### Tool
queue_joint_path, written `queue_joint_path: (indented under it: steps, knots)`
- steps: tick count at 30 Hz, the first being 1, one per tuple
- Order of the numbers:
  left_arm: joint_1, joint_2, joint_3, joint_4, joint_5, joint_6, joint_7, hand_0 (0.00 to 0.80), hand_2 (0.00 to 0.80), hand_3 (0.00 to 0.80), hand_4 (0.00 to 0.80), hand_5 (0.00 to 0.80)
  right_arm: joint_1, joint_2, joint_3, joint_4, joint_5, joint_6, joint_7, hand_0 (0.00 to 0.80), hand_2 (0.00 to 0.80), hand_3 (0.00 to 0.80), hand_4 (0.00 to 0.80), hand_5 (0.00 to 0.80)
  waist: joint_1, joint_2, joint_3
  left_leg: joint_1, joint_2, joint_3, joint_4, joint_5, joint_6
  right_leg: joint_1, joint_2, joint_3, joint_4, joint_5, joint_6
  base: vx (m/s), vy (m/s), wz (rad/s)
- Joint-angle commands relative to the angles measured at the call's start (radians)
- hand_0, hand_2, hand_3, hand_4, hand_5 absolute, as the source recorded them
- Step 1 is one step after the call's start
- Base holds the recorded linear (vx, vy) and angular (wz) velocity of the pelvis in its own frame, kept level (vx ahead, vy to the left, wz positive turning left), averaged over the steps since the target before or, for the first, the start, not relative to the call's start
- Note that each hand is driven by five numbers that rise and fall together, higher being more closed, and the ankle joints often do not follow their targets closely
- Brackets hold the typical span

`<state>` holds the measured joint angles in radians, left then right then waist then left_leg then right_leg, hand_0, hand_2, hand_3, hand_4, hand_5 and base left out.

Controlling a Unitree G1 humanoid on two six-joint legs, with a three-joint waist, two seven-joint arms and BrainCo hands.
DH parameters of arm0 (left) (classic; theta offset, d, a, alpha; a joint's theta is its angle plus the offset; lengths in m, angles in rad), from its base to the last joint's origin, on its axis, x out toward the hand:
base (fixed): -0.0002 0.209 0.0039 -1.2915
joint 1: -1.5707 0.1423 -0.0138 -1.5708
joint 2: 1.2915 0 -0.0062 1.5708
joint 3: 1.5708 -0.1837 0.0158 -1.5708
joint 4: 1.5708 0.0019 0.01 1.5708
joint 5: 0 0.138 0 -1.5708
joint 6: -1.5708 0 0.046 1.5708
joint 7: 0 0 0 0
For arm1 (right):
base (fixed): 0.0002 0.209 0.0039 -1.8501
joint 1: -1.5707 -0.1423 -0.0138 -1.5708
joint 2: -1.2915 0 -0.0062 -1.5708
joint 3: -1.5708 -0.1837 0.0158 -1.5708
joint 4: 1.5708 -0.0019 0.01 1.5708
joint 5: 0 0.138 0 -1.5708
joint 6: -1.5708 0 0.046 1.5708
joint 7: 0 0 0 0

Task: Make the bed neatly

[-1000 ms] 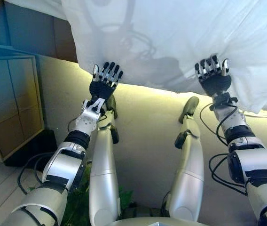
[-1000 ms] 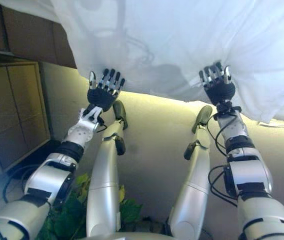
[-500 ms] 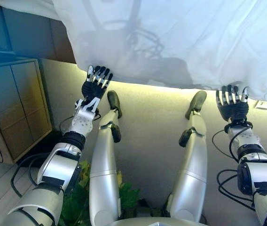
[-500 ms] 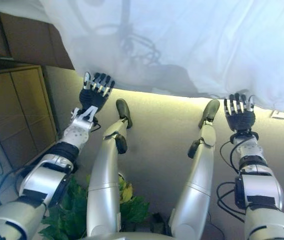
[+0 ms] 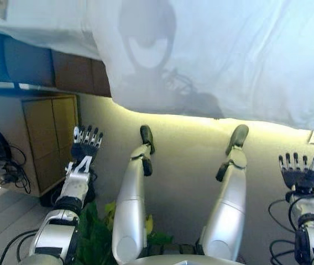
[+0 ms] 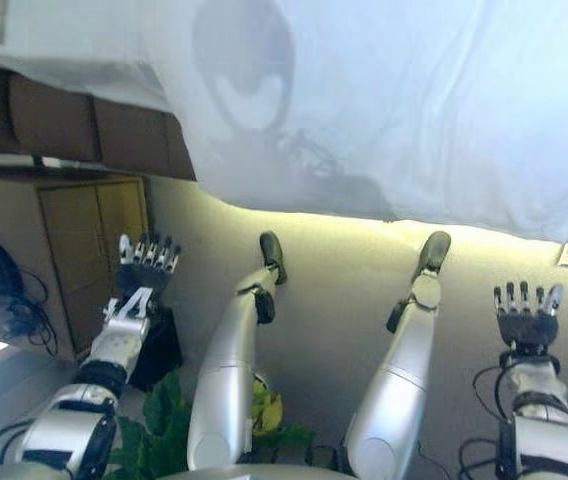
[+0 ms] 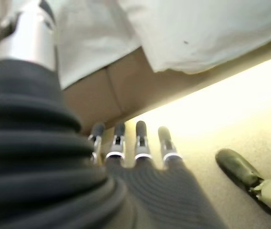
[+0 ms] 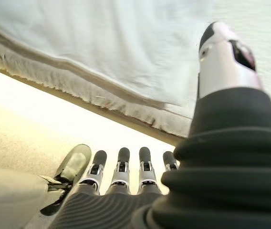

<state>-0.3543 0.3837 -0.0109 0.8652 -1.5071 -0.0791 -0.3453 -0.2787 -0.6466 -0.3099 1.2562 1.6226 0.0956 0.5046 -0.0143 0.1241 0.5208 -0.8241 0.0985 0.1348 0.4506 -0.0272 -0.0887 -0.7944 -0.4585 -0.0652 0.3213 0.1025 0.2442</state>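
Left hand (image 5: 85,148) and right hand (image 5: 298,174) spread, empty, well short of sheet (image 5: 218,61). Risk: hem left uneven at bed edge, needs regrasp.

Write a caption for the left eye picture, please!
Both open hands, left hand and right hand, are held back from the white sheet.

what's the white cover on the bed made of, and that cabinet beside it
The white cover looks like thin woven fabric, matte: it creases softly, and the right wrist view shows a frayed hem. The cabinet seems to be wood or wood-look board with flat, smooth brown door panels; which one is unclear.
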Motion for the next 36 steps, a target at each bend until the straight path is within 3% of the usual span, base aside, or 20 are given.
queue_joint_path:
  steps: [1, 7, 11, 15, 17, 19, 21, 25, 29, 32, 33, 36]
  knots:
    - [0.043, -0.004, 0.084, -0.008, -0.004, -0.002, -0.038, 0.000, 0.000, 0.000, 0.000, 0.000, 0.080, -0.048, -0.056, 0.012, 0.041, 0.020, 0.045, 0.000, 0.000, 0.000, 0.000, 0.000, -0.025, 0.015, -0.001, 0.098, 0.036, -0.003, -0.053, 0.074, -0.067, 0.076, -0.021, -0.026, -0.011, 0.063, -0.015, 0.063, -0.098, 0.05]
    - [0.079, -0.017, 0.060, -0.078, 0.264, -0.076, 0.018, 0.000, 0.000, 0.000, 0.000, 0.000, 0.129, 0.080, -0.030, -0.032, -0.089, -0.069, 0.137, 0.000, 0.000, 0.000, 0.000, 0.000, -0.012, -0.045, -0.012, 0.314, 0.059, -0.023, -0.126, 0.070, -0.063, 0.304, 0.005, -0.066, -0.064, 0.054, -0.011, 0.056, -0.200, 0.05]
    - [0.111, -0.002, 0.022, -0.136, 0.391, -0.085, 0.061, 0.000, 0.000, 0.000, 0.000, 0.000, 0.167, 0.155, 0.018, -0.092, -0.164, -0.092, 0.143, 0.000, 0.000, 0.000, 0.000, 0.000, 0.007, -0.084, -0.093, 0.426, 0.080, -0.030, -0.210, 0.078, -0.063, 0.421, 0.043, -0.089, -0.143, 0.061, -0.005, 0.099, -0.237, -0.04]
    - [0.172, -0.014, -0.013, -0.189, 0.472, -0.097, 0.089, 0.000, 0.000, 0.000, 0.000, 0.000, 0.212, 0.207, 0.073, -0.183, -0.238, -0.132, 0.099, 0.000, 0.000, 0.000, 0.000, 0.000, 0.022, -0.100, -0.178, 0.540, 0.095, -0.032, -0.291, 0.091, -0.070, 0.537, 0.067, -0.124, -0.225, 0.077, -0.002, 0.171, -0.163, -0.09]
    - [0.217, -0.023, -0.014, -0.236, 0.476, -0.051, 0.077, 0.000, 0.000, 0.000, 0.000, 0.000, 0.266, 0.245, 0.099, -0.252, -0.328, -0.175, 0.067, 0.000, 0.000, 0.000, 0.000, 0.000, 0.030, -0.107, -0.229, 0.591, 0.095, -0.035, -0.330, 0.098, -0.068, 0.591, 0.074, -0.141, -0.253, 0.080, -0.002, 0.189, -0.115, 0.03]
    - [0.265, -0.019, -0.038, -0.289, 0.579, -0.049, 0.086, 0.000, 0.000, 0.000, 0.000, 0.000, 0.321, 0.280, 0.154, -0.327, -0.442, -0.276, -0.020, 0.000, 0.000, 0.000, 0.000, 0.000, 0.042, -0.115, -0.273, 0.639, 0.095, -0.040, -0.363, 0.103, -0.065, 0.645, 0.085, -0.164, -0.275, 0.080, -0.002, 0.154, -0.113, 0.08]
    - [0.310, -0.019, -0.048, -0.351, 0.624, -0.024, 0.094, 0.000, 0.000, 0.000, 0.000, 0.000, 0.367, 0.300, 0.180, -0.431, -0.516, -0.310, -0.117, 0.000, 0.000, 0.000, 0.000, 0.000, 0.054, -0.128, -0.316, 0.677, 0.098, -0.045, -0.379, 0.106, -0.064, 0.685, 0.093, -0.179, -0.289, 0.081, 0.002, 0.171, -0.125, 0.08]
    - [0.401, -0.045, -0.004, -0.369, 0.607, 0.020, 0.059, 0.000, 0.000, 0.000, 0.000, 0.000, 0.449, 0.341, 0.170, -0.537, -0.491, -0.295, -0.165, 0.000, 0.000, 0.000, 0.000, 0.000, 0.057, -0.146, -0.388, 0.754, 0.114, -0.035, -0.376, 0.087, -0.061, 0.755, 0.106, -0.181, -0.297, 0.063, 0.000, 0.239, -0.097, 0.09]
    - [0.435, -0.045, 0.015, -0.378, 0.623, 0.000, 0.080, 0.000, 0.000, 0.000, 0.000, 0.000, 0.477, 0.366, 0.207, -0.662, -0.528, -0.300, -0.193, 0.000, 0.000, 0.000, 0.000, 0.000, 0.057, -0.154, -0.429, 0.823, 0.124, -0.017, -0.405, 0.080, -0.059, 0.812, 0.118, -0.189, -0.325, 0.054, 0.004, 0.113, -0.055, -0.02]
    - [0.449, -0.036, 0.017, -0.403, 0.653, 0.008, 0.078, 0.000, 0.000, 0.000, 0.000, 0.000, 0.472, 0.361, 0.220, -0.719, -0.677, -0.489, -0.359, 0.000, 0.000, 0.000, 0.000, 0.000, 0.061, -0.151, -0.452, 0.847, 0.124, -0.013, -0.429, 0.084, -0.058, 0.825, 0.126, -0.196, -0.331, 0.053, 0.003, 0.064, -0.016, -0.01]
    - [0.449, -0.035, 0.008, -0.411, 0.676, 0.010, 0.091, 0.000, 0.000, 0.000, 0.000, 0.000, 0.461, 0.359, 0.220, -0.734, -0.753, -0.505, -0.451, 0.000, 0.000, 0.000, 0.000, 0.000, 0.061, -0.148, -0.458, 0.852, 0.123, -0.015, -0.429, 0.083, -0.057, 0.827, 0.128, -0.193, -0.328, 0.051, 0.002, 0.051, 0.015, 0.00]
    - [0.447, -0.029, 0.006, -0.419, 0.688, 0.023, 0.106, 0.000, 0.000, 0.000, 0.000, 0.000, 0.446, 0.367, 0.243, -0.742, -0.671, -0.362, -0.387, 0.000, 0.000, 0.000, 0.000, 0.000, 0.063, -0.140, -0.466, 0.864, 0.127, -0.015, -0.427, 0.083, -0.055, 0.837, 0.136, -0.189, -0.322, 0.039, -0.002, 0.041, 0.017, 0.02]
